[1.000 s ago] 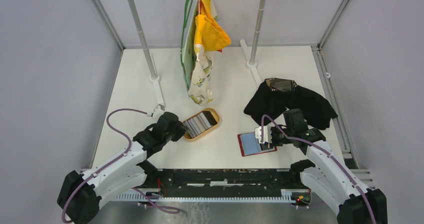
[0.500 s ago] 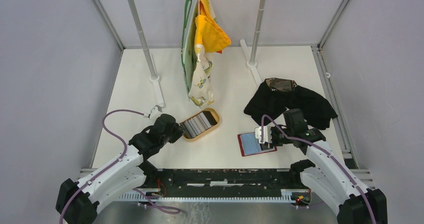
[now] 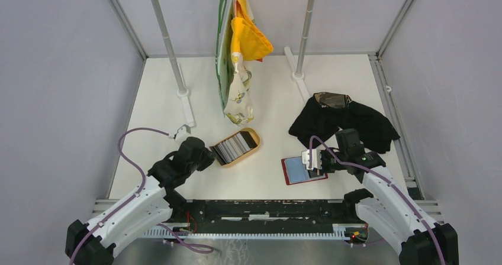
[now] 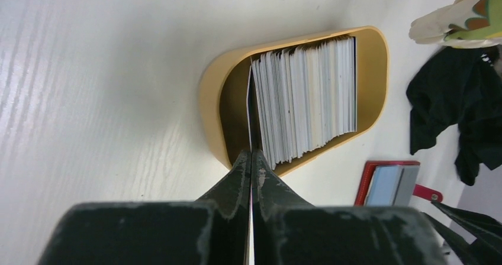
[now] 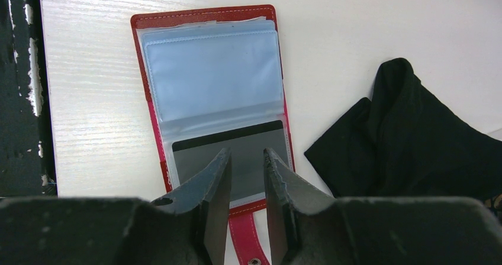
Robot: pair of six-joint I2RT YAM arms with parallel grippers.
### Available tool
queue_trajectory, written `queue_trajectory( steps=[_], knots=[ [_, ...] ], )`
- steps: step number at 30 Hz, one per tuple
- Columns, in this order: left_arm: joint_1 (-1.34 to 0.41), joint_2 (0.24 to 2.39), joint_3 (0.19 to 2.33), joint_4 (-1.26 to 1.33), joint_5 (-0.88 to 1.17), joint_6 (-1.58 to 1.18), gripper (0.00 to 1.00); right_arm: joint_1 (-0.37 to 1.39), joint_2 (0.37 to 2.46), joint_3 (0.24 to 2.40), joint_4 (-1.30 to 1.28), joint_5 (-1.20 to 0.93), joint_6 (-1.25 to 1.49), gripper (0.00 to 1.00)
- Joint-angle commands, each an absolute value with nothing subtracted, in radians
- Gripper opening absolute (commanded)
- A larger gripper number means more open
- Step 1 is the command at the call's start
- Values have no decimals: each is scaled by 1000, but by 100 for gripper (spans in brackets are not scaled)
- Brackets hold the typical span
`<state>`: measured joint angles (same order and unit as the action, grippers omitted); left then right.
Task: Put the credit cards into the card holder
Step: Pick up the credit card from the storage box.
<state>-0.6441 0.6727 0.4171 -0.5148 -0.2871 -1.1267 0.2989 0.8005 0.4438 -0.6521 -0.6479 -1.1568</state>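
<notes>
Credit cards (image 4: 308, 93) stand on edge in a packed row just ahead of the left gripper (image 4: 251, 161). Its two fingers are pressed flat together on one card (image 4: 248, 117) at the near end of that row. The card shows edge-on, as a thin pale line running forward from the fingertips into the tan oval tray (image 4: 212, 99). I can't make out whether it has come clear of its neighbours. The tray curves around the row, with its rounded near end closest to the fingers.

Across the table, the right gripper (image 5: 245, 176) is poised over the card holder (image 5: 201, 13), which lies open and flat. Its jaws are a narrow gap apart and have hold of nothing. Right at the fingertips, a grey card (image 5: 243, 152) with a black stripe sits in the nearer clear pocket. The pale blue sleeve lies farther out from the gripper. The holder's red snap strap (image 5: 243, 241) pokes out between the fingers. A crumpled black cloth (image 5: 408, 141) lies just beside the holder, to the gripper's right in the wrist view.
</notes>
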Motion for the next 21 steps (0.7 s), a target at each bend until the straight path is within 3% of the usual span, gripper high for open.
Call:
queue_trajectory(
  steps=[1,21],
  knots=[
    [-641,668,458,-557,-311,-1029,2,296,804,465,-642,-669,-1163,32],
    [-640,565,548,-672,-287,-993,2,296,811,468,-650,-689,-1166,32]
  ],
)
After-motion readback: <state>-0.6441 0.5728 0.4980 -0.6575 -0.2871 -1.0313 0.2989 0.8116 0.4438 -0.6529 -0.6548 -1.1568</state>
